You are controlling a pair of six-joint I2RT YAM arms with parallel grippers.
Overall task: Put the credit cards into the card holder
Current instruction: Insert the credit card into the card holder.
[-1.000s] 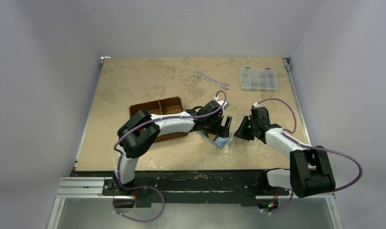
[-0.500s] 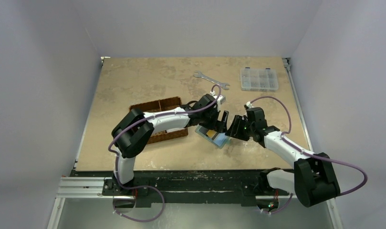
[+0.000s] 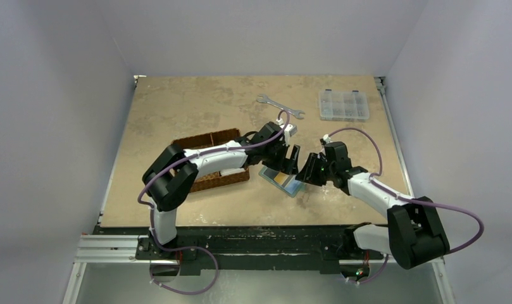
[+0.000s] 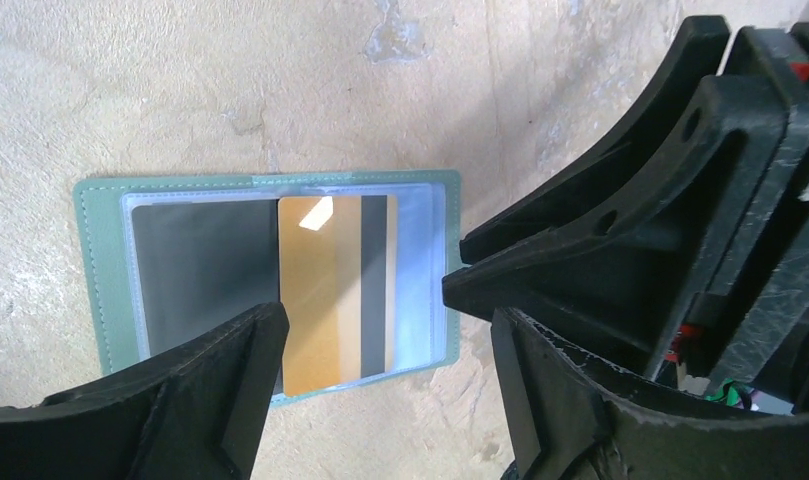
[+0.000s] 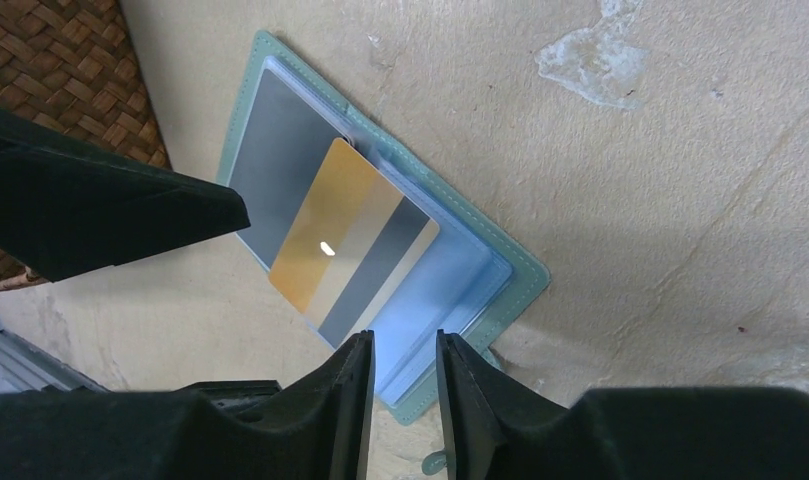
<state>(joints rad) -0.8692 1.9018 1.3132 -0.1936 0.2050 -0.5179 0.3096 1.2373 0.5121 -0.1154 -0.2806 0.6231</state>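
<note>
Lying below both empty jaws, left wide and right narrowly parted, the orange card (image 5: 325, 225) looks half-pocketed in the open holder (image 5: 455, 275) beside a seated dark card (image 5: 270, 150).

The open grey-green card holder (image 3: 281, 180) lies flat on the beige table (image 3: 177, 107) and is crowded from two sides. The left gripper (image 3: 290, 161) hangs over its far edge, jaws wide and empty. The right gripper (image 3: 309, 172) stands just beside its right edge, jaws only a narrow slit apart. The two grippers are near each other, so little room is left between them. The brown woven basket (image 3: 209, 139), with the left arm above it, closes the left side. On the near side of the holder the table is free. The metal wrench (image 3: 280, 106) and the clear plastic compartment box (image 3: 343, 104) lie well apart at the far side.
</note>
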